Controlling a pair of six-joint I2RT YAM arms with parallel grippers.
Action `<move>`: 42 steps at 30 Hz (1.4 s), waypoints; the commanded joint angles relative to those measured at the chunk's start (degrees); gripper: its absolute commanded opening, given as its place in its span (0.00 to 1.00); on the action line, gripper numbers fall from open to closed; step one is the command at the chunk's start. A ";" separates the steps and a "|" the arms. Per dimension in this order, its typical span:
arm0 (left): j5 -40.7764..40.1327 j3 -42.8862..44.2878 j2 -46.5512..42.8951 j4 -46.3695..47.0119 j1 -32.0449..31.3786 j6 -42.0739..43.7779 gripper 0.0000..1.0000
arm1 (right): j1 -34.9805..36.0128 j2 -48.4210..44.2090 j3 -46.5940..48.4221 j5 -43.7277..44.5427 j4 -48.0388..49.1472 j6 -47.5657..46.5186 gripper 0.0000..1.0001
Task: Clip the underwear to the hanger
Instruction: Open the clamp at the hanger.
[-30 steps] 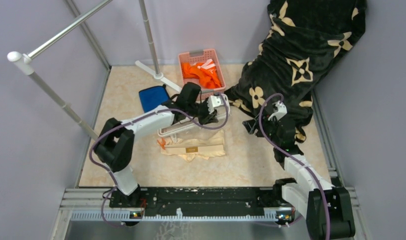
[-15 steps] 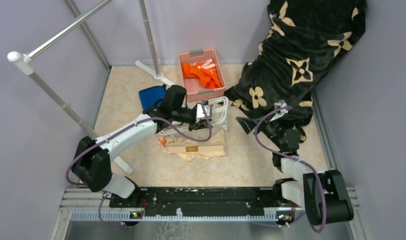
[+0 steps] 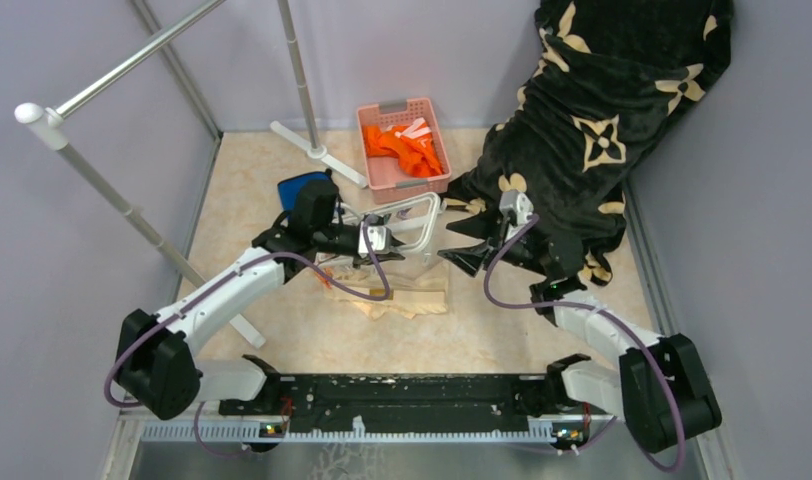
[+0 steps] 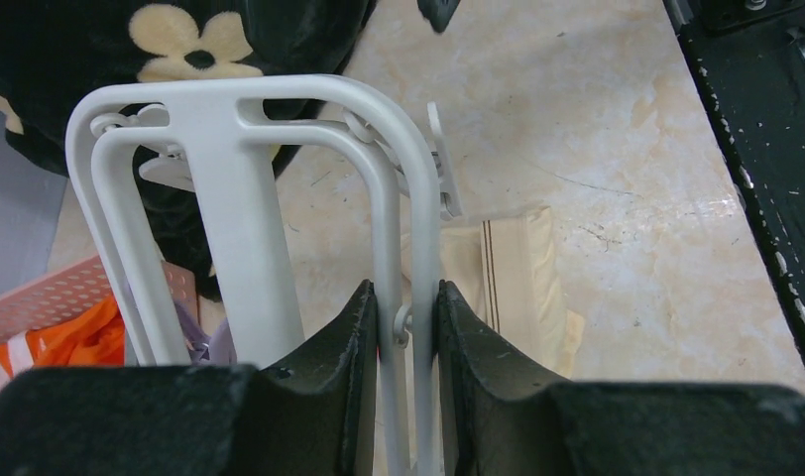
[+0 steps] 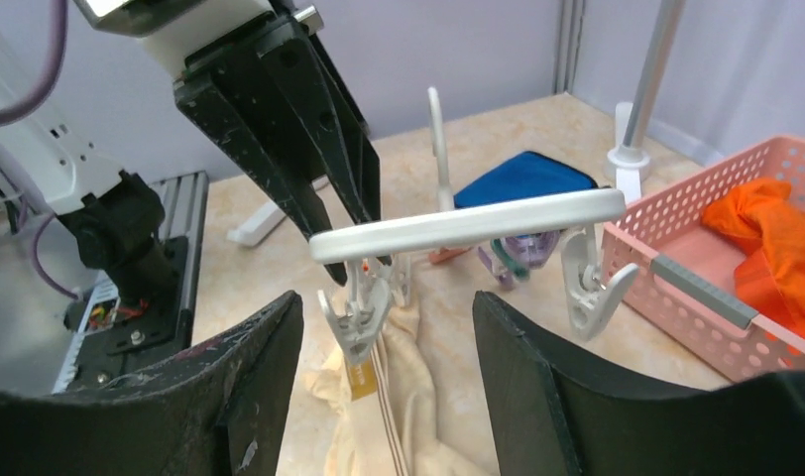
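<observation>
a: how far along is the job getting?
b: it is only starting. the left fingers (image 4: 367,337) are clamping narrow on one bar of the hanger (image 4: 235,203) and holding it raised over the worktop (image 3: 522,330). the underwear (image 3: 412,300) is lying on the worktop right beneath it, and no clip is gripping it.
a: and the other arm?
b: the right fingers (image 5: 522,382) are standing wide, holding nothing, and facing the hanger's free end from just beside it.
a: so what is remaining?
b: by the look of it, everything that counts: lifting the waistband, opening a clip and pinching the fabric in.
a: and the count?
b: one hanger and one underwear. two clips (image 5: 359,315) are showing, dangling from the end bar; others may be hiding. one basket (image 3: 377,118) is holding orange clothes (image 3: 407,150), one blue cloth (image 3: 292,190) is lying by the left arm, and one black blanket (image 3: 592,100) is spilling in on the right.
</observation>
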 commanded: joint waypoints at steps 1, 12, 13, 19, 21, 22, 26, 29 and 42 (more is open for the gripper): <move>4.42 0.19 -3.32 4.55 0.45 3.77 0.00 | 2.68 -5.20 7.37 -1.86 -28.56 -23.08 0.64; 6.33 1.40 -4.80 2.43 0.47 6.04 0.00 | 4.19 -3.71 9.91 -7.76 -30.77 -25.95 0.70; 6.53 1.48 -4.79 2.36 0.46 6.06 0.00 | 4.30 -3.59 10.23 -8.22 -30.82 -26.04 0.72; 7.28 1.66 -4.46 2.28 0.47 6.19 0.00 | 5.25 -2.08 12.08 -9.66 -31.09 -26.38 0.74; 7.44 1.76 -4.43 2.35 0.47 6.24 0.00 | 5.59 -1.43 12.58 -9.85 -30.92 -26.33 0.74; 7.41 1.83 -4.52 2.33 0.47 6.24 0.00 | 5.76 -1.04 12.97 -9.94 -30.98 -26.32 0.74; 7.96 2.27 -4.23 2.26 0.47 6.24 0.00 | 6.47 0.79 14.81 -10.62 -30.74 -26.23 0.74; 8.52 2.59 -3.86 2.13 0.47 6.23 0.00 | 7.05 1.73 15.77 -11.15 -30.22 -26.07 0.74; 7.49 3.07 -3.30 1.92 0.47 6.32 0.00 | 10.04 2.84 16.36 -9.31 -30.79 -25.60 0.66</move>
